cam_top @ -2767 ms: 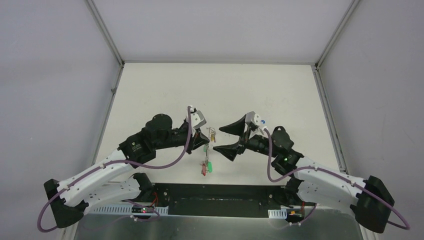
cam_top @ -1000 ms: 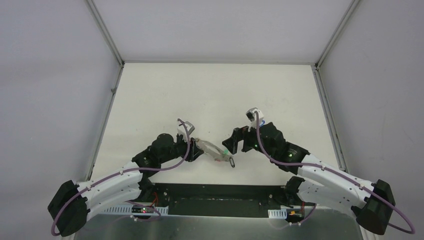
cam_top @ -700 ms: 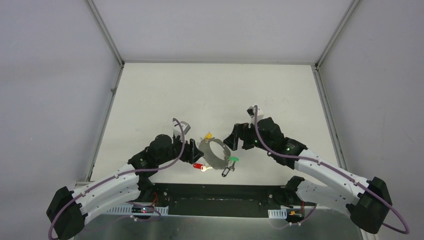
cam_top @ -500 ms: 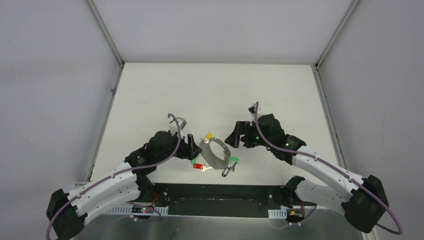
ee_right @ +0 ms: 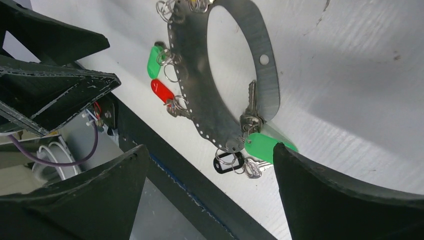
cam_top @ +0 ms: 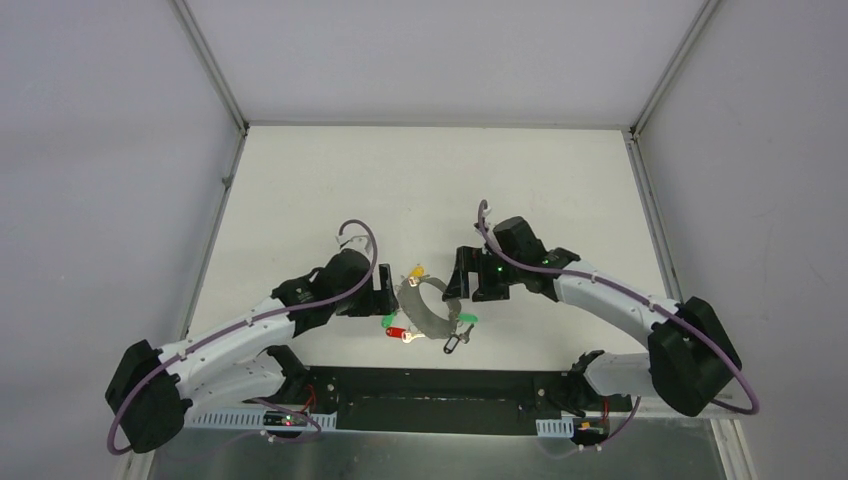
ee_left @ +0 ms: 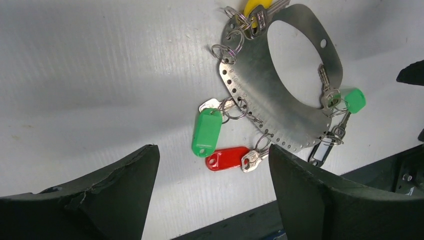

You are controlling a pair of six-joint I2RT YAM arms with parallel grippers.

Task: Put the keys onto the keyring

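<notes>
Grey-walled cell, white table [cam_top: 330, 200].

Top view: a second ago the keyring [cam_top: 415, 308] was up off the table at the left jaws. Now it lies flat on the table, near the front edge and between the two arms. Left arm [cam_top: 250, 325] and right arm [cam_top: 610, 295] have backed off to either side; neither touches the ring. Left jaws have let go. Right jaws are spread, empty. The keys [cam_top: 398, 332] fan out round the ring's rim.

Left wrist: jaws wide apart with nothing between them, the ring on the table beyond. Count: one keyring, five tagged keys.
- yellow tag [ee_left: 254, 9]: 1
- green tags [ee_left: 206, 132] [ee_left: 354, 99]: 2
- red tag [ee_left: 227, 157]: 1
- black tag [ee_left: 322, 150]: 1

Each key hangs on a small split ring through a hole punched along the band's edge.

Right wrist: same ring seen from the other side. Jaws wide, holding nothing. One green tag and the black tag lie nearest. Left jaws show at upper left, parted.
</notes>
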